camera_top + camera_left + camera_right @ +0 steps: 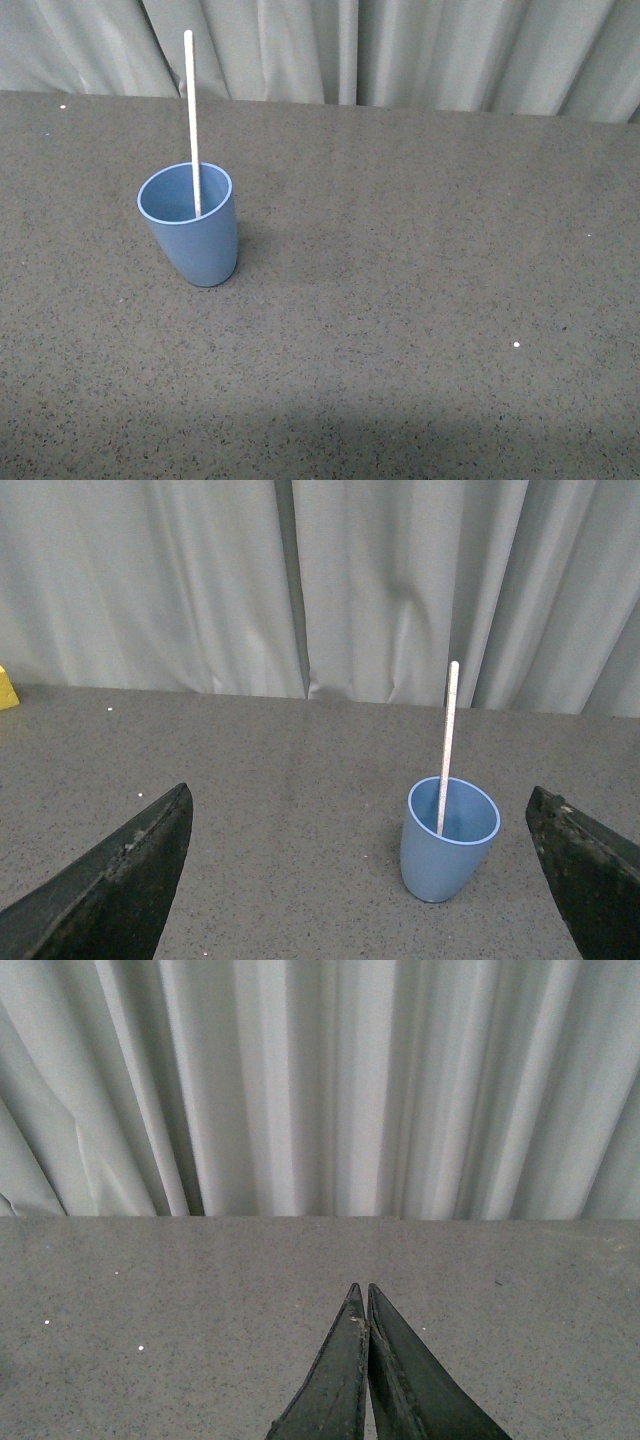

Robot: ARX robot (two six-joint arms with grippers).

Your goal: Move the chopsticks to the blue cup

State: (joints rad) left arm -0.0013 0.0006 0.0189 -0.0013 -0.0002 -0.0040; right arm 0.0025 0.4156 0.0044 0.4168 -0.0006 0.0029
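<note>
The blue cup (190, 237) stands upright on the dark grey table at the left of the front view. The cream-white chopstick (191, 110) stands in it, leaning on the far rim and rising well above it. The left wrist view shows the same cup (447, 843) and the chopstick (448, 740) ahead. My left gripper (362, 802) is open and empty, its black fingers wide apart, set back from the cup. My right gripper (362, 1288) is shut and empty over bare table. Neither arm shows in the front view.
The speckled grey table (420, 300) runs back to a pale grey curtain (400, 50). A yellow thing (6, 688) sits at the table's edge in the left wrist view. A small white speck (516, 345) lies on the table.
</note>
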